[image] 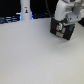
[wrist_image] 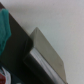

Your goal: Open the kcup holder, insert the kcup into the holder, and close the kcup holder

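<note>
- Table (image: pixel 30 55): a broad pale surface filling most of the exterior view; it also forms the light background of the wrist view.
- Robot arm: white links entering at about 1 o'clock in the exterior view, directly over the holder.
- Kcup holder (image: pixel 63 29): black boxy unit at about 2 o'clock in the exterior view, with pale marks on its front. In the wrist view a dark body with a grey slab-like edge (wrist_image: pixel 47 52) runs diagonally. Judged rigid and fairly heavy for its size; the drawer front is likely the place to take hold, pulling straight outward so the box does not slide.
- White post (image: pixel 26 11): bottle-like, at about 11 o'clock, well apart from the holder.
- Gripper (image: pixel 66 21): at or just above the holder's top; whether the jaws are spread or closed, or hold anything, cannot be told from either view.
- Kcup: not identifiable in either view; a teal patch (wrist_image: pixel 4 27) at 9 o'clock in the wrist view is too blurred to name. Judged light and thin-walled, best pinched gently across its sides.
</note>
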